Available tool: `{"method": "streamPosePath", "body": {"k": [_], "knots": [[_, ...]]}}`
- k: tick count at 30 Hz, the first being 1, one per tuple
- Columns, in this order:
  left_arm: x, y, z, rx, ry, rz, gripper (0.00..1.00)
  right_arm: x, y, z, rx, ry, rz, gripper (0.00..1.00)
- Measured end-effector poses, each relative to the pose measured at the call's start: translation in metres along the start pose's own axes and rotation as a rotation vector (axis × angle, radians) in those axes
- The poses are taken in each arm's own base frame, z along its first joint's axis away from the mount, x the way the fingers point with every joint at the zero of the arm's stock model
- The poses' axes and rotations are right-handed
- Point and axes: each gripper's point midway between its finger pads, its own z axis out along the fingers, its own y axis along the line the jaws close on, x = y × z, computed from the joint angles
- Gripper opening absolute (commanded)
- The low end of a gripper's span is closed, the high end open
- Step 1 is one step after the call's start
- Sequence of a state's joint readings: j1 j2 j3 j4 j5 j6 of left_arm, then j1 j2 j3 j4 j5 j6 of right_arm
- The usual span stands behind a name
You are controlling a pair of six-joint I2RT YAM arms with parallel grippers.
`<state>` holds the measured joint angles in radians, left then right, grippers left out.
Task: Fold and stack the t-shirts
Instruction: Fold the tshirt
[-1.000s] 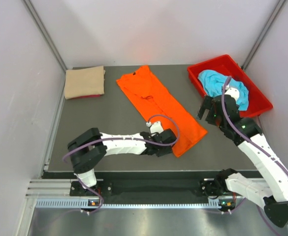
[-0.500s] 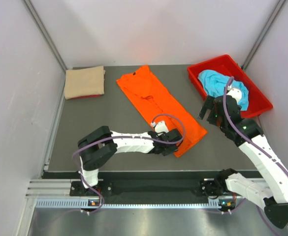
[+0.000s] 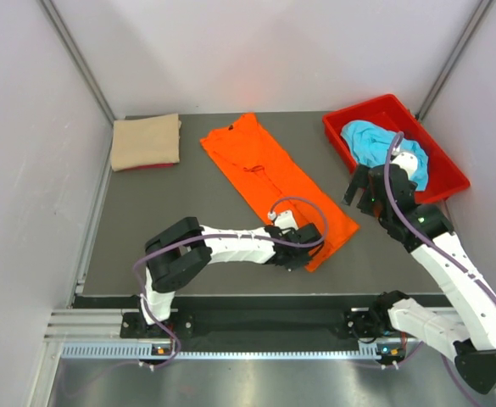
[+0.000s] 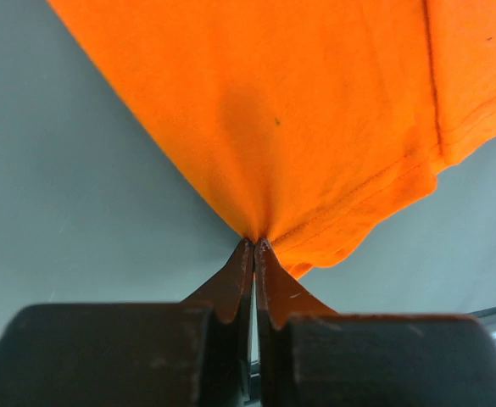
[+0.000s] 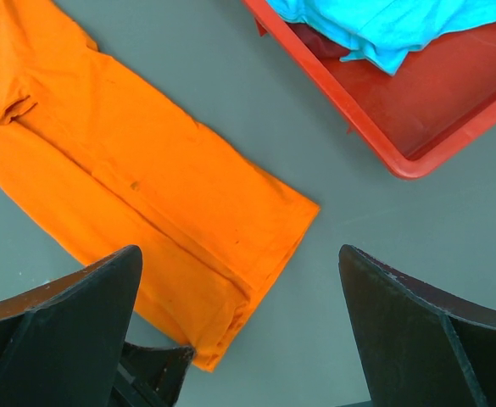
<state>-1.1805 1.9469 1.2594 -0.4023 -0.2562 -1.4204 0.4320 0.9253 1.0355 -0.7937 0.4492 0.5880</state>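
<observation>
Tan t-shirt lies folded far left. Left gripper pinches the lengthwise-folded orange t-shirt at its near corner. Turquoise t-shirt sits crumpled in the red bin. Right gripper gapes wide, holding nothing.

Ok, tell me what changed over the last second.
The left gripper slid right along the orange t-shirt's near edge to its corner and shut on the hem. The right gripper stayed open, hovering beside the red bin; the tan t-shirt and the turquoise t-shirt in the bin did not move.
</observation>
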Motion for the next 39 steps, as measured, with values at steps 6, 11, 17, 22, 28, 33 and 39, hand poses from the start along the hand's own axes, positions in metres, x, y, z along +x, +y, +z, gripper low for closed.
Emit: {"method": "streamPosePath", "body": {"k": [6,11,17,22,28,33,39], "knots": [[0.006,0.017,-0.010,-0.026,0.002,0.056,0.00,0.008,0.006,0.004,-0.039,0.029,-0.009,1.00],[0.006,0.064,-0.033,-0.111,0.011,0.122,0.00,0.068,0.006,0.022,-0.091,0.186,-0.069,0.99],[0.007,0.115,-0.055,-0.204,0.033,0.195,0.00,0.152,-0.007,0.034,-0.114,0.428,-0.117,0.85],[0.008,0.146,-0.069,-0.235,0.047,0.220,0.00,0.193,-0.001,0.031,-0.206,0.545,-0.085,0.66],[0.003,0.177,-0.084,-0.298,0.060,0.246,0.01,0.227,0.013,0.023,-0.347,0.628,-0.034,0.63],[-0.002,0.194,-0.091,-0.306,0.089,0.230,0.33,0.243,0.022,0.014,-0.431,0.656,-0.008,0.63],[-0.011,0.186,-0.108,-0.223,0.117,0.190,0.43,0.255,0.033,0.009,-0.500,0.680,0.011,0.62]]}}
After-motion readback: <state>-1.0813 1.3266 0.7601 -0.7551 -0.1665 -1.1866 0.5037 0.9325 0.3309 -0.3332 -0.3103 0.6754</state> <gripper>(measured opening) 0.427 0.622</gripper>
